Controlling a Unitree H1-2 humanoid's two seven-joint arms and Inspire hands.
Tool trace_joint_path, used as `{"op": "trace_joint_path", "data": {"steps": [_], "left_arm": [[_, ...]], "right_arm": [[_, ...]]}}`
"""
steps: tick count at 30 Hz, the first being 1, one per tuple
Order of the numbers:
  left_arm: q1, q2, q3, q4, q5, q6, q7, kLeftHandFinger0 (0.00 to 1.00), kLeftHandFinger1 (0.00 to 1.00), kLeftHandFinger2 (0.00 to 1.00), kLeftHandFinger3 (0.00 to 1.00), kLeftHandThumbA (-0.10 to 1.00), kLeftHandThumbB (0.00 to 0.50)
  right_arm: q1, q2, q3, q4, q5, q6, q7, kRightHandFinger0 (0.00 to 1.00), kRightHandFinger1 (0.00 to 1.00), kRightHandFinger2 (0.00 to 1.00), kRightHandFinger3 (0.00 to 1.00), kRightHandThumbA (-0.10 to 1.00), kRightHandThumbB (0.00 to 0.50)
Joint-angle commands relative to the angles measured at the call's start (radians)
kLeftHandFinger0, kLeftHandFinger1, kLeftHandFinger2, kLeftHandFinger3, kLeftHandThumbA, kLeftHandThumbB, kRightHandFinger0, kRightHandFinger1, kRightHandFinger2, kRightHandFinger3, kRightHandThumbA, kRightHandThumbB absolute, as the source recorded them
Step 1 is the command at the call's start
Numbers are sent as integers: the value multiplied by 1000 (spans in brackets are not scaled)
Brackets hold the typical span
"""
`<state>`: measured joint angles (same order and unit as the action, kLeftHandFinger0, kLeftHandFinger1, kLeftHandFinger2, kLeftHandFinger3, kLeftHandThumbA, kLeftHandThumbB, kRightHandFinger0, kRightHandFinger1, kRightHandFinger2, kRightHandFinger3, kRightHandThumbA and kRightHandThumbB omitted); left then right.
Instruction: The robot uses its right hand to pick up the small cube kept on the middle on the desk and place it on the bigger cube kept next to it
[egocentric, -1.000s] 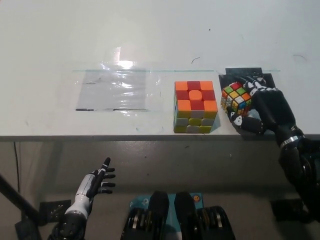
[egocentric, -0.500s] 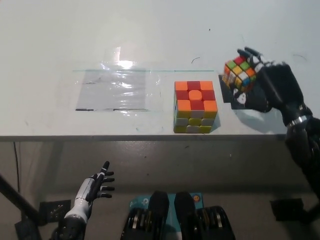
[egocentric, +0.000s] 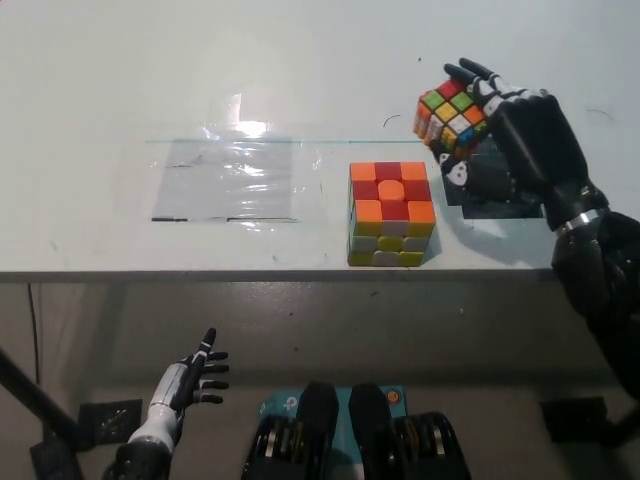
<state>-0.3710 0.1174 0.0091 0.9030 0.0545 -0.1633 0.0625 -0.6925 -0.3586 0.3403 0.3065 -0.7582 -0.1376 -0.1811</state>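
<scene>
**Small cube lifted and swinging toward the big cube**

Since a second ago the black right hand (egocentric: 505, 135) has raised the small multicoloured puzzle cube (egocentric: 452, 115) off the dark mat (egocentric: 500, 200) and carried it up and toward the big cube; half a second ago it hung lower and further from it. The hand is closed around the small cube, fingers over its far side and thumb beneath, so the cube sits tilted with a corner leading. That wrap grip leaves the cube's near faces bare, which should let it settle flat once the hand levels it.

The large orange, red and yellow puzzle cube (egocentric: 391, 213) stands square on the white tabletop (egocentric: 200, 60), close to the tabletop's front edge. The small cube is in the air, just beyond and to the right-hand side of the big cube, not yet over its top face.

Room looks ample: nothing stands between the two cubes, and the clear plastic sheet (egocentric: 230, 180) lies flat on the big cube's other side. The front edge is the one hazard; a nudge toward it could tip the big cube off.

The white left hand (egocentric: 188, 385) rests below the tabletop's front edge, fingers spread, holding nothing.
</scene>
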Motion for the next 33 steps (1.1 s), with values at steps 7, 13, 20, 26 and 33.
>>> {"op": "trace_joint_path", "data": {"steps": [7, 13, 20, 26, 33], "left_arm": [[-11, 9, -4, -18, 12, -18, 11, 618, 623, 691, 674, 944, 122], [-17, 6, 6, -1, -7, -37, -2, 596, 596, 672, 681, 927, 110], [-23, 5, 6, -13, 1, -26, 14, 623, 632, 707, 668, 939, 113], [-26, 4, 8, -1, -5, -42, 6, 634, 636, 709, 712, 950, 107], [-27, 3, 12, -15, -9, -24, 11, 616, 623, 690, 688, 954, 113]], "right_arm": [[-39, 64, -11, -63, 12, -2, 26, 0, 37, 444, 333, -100, 257], [-11, 94, 3, -62, 5, -16, 31, 0, 0, 381, 300, -100, 212], [-3, 112, -2, -46, -6, 9, 35, 0, 9, 372, 168, -100, 132], [14, 102, 4, -25, -9, -2, 39, 0, 58, 458, 206, -100, 56], [18, 84, 7, -31, -20, -6, 43, 0, 5, 367, 186, -100, 88]]}}
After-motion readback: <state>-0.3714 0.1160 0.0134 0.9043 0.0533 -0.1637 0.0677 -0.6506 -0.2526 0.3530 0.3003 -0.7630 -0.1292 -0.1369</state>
